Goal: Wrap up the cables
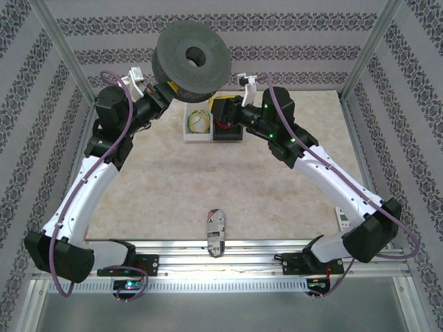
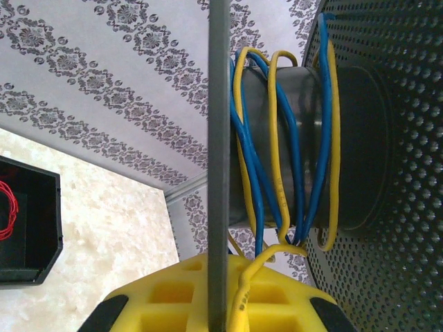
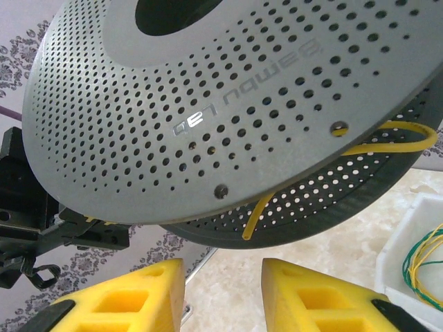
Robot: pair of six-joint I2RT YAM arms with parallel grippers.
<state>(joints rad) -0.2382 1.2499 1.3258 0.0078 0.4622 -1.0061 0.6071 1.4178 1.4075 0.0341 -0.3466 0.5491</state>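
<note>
Clamping the thin flange edge of the grey spool (image 2: 387,138), the left fingers (image 2: 187,294) are closed on it. The yellow cables (image 2: 277,152) and a blue wire (image 2: 313,138) wind round its hub just beyond them. The right fingers (image 3: 304,294) stand apart, gripping nothing, below the spool, with a loose cable end (image 3: 259,213) dangling just above their gap.

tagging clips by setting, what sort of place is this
Probably a lab robot cell: patterned backdrop walls on an aluminium frame, left arm and right arm bolted to a rail by the table.
</note>
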